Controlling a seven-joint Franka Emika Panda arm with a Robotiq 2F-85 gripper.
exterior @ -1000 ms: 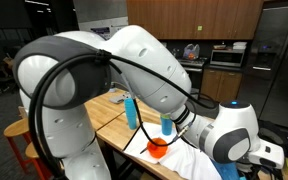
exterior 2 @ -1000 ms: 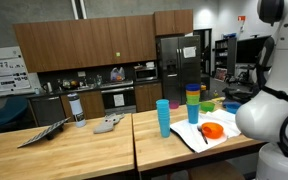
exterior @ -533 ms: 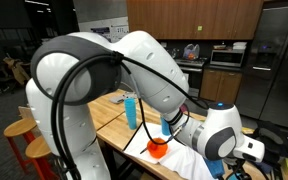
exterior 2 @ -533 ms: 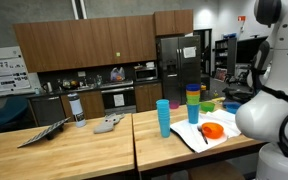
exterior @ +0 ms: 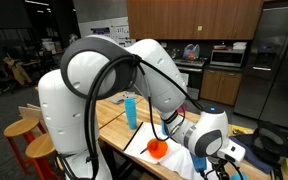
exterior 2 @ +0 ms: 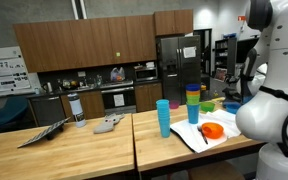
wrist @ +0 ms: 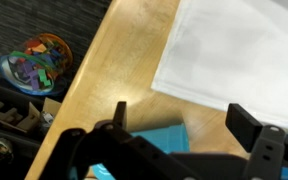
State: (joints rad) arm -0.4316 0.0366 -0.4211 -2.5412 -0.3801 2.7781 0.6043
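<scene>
In the wrist view my gripper [wrist: 184,125] is open, with its dark fingers [wrist: 254,128] wide apart and nothing between them. It hangs over the wooden table [wrist: 114,60], next to a white sheet [wrist: 234,50]. A blue cup [wrist: 149,145] shows low between the jaws, partly hidden by the gripper body. In an exterior view the arm's wrist [exterior: 208,135] hangs low beside an orange bowl [exterior: 157,148] and a blue cup [exterior: 166,125]; the fingertips are hard to make out. In both exterior views the orange bowl [exterior 2: 212,130] lies on the white sheet [exterior 2: 197,136].
A tall blue cup [exterior 2: 163,117] and a stack of coloured cups [exterior 2: 192,103] stand behind the bowl. A bottle [exterior 2: 76,108] and a grey object [exterior 2: 109,122] sit further along the table. A colourful bowl [wrist: 39,60] lies below the table edge. Stools [exterior: 24,135] stand nearby.
The arm has swung round, and its wrist has moved lower and closer to the orange bowl. The gripper has stayed open. The cups and bowl have not moved.
</scene>
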